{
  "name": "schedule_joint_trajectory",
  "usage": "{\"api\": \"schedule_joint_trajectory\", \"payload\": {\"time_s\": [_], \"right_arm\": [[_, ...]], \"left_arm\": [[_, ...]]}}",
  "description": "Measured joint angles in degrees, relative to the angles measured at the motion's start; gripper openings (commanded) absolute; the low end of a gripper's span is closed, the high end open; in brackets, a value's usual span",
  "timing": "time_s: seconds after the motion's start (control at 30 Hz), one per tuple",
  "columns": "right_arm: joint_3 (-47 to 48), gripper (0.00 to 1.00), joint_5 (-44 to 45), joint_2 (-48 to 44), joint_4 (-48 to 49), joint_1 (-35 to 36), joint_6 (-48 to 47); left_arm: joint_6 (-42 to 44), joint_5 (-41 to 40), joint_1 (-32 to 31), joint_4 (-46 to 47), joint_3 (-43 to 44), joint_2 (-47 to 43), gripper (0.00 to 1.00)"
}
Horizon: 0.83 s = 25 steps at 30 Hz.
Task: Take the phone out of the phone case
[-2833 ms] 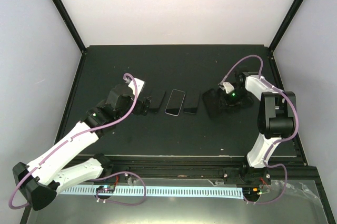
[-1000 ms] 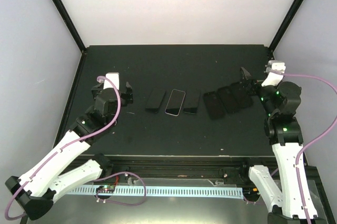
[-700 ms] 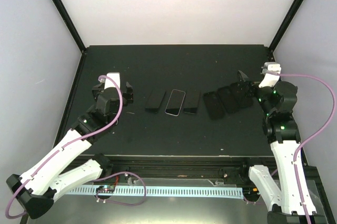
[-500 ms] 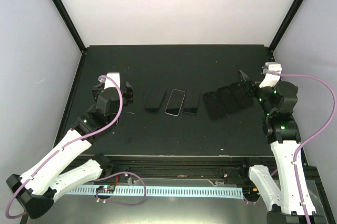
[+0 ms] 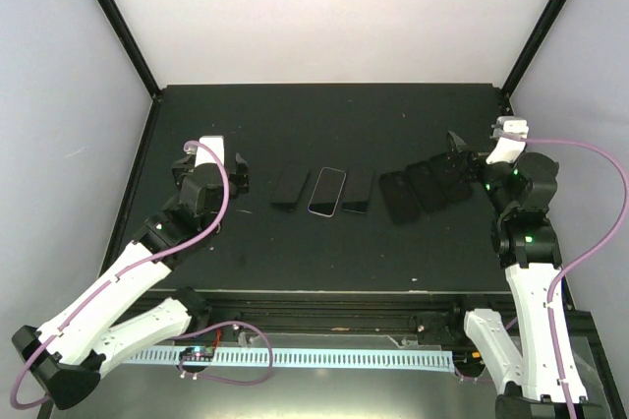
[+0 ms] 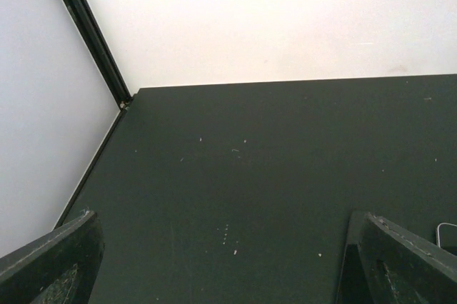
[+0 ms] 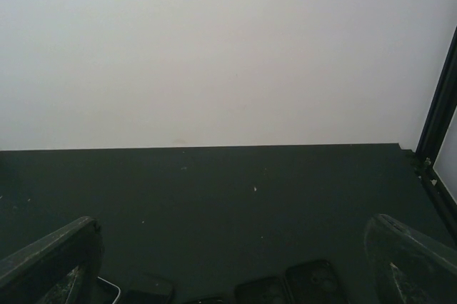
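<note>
A dark matte bench [image 5: 324, 129] with a black edge stands between white walls, and faint pale specks are scattered over its far half. A row of flat things lies across its middle, all resting straight on the surface. At the centre is a pale-rimmed phone [image 5: 327, 191], lying lengthways from near to far. Just left of it is a black slab [image 5: 290, 187] and just right of it a dark slab [image 5: 359, 190]; I cannot tell whether these are phones or cases. Further right lies a tilted dark case [image 5: 398, 197], and a second dark case [image 5: 432, 186] touches or overlaps its right edge
</note>
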Motion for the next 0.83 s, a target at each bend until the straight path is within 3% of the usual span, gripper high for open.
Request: {"api": "schedule_joint_trajectory", "payload": {"time_s": [0.83], "right_arm": [[1.95,1.00,-1.18,-0.11,-0.44,-0.74,0.39]], "left_arm": [[0.02,1.11,0.00,-0.17,-0.33,1.60,0.99]]}}
